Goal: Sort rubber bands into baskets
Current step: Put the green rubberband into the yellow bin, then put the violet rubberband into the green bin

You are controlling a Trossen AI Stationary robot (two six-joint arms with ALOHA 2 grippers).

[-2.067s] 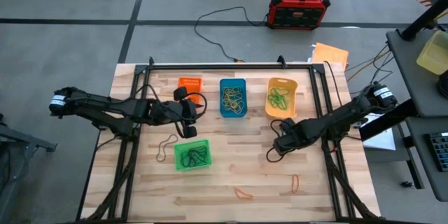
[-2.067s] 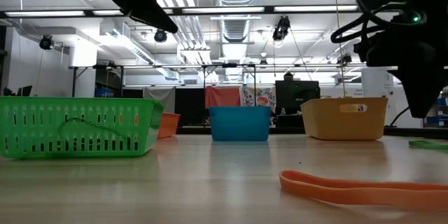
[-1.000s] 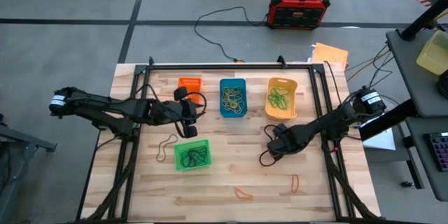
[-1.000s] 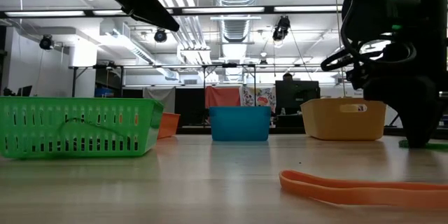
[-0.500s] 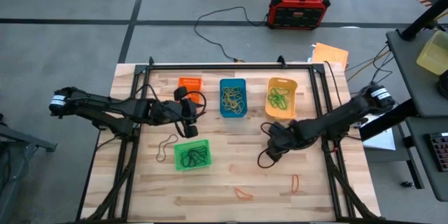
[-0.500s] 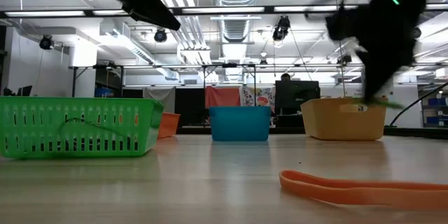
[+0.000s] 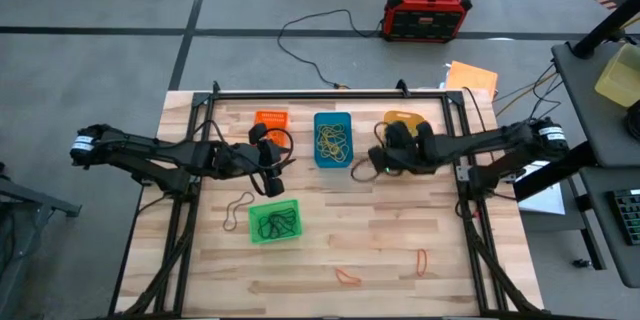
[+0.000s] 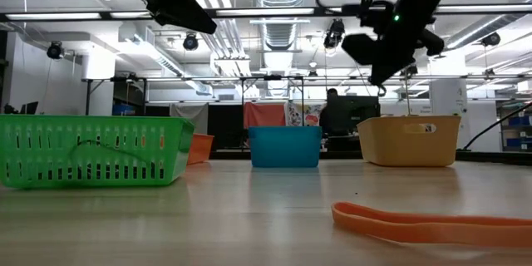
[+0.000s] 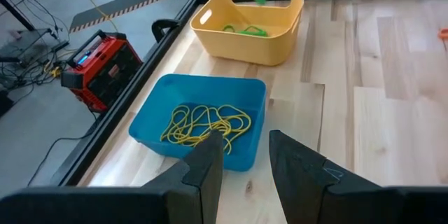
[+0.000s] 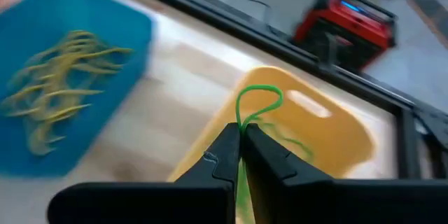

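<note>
The right hand (image 10: 240,138) is pinched shut on a green band (image 10: 257,105), whose loop stands up past the fingertips. In its wrist view the yellow basket (image 10: 329,136) lies straight ahead and below, with more green bands already inside. From above, the same hand (image 7: 385,152) hovers over that basket's (image 7: 404,118) edge nearest the blue basket (image 7: 333,120), and the low view shows it well clear of the surface (image 7: 340,230). So the drop point is just outward from the hand, toward its own side of the surface; a short reach in that direction should put the band over the basket's middle before it lets go.

The left hand (image 9: 243,155) waits part open and empty, by the blue basket, which holds yellow bands (image 9: 204,122). An orange band (image 8: 432,226) lies loose on the near part of the surface.
</note>
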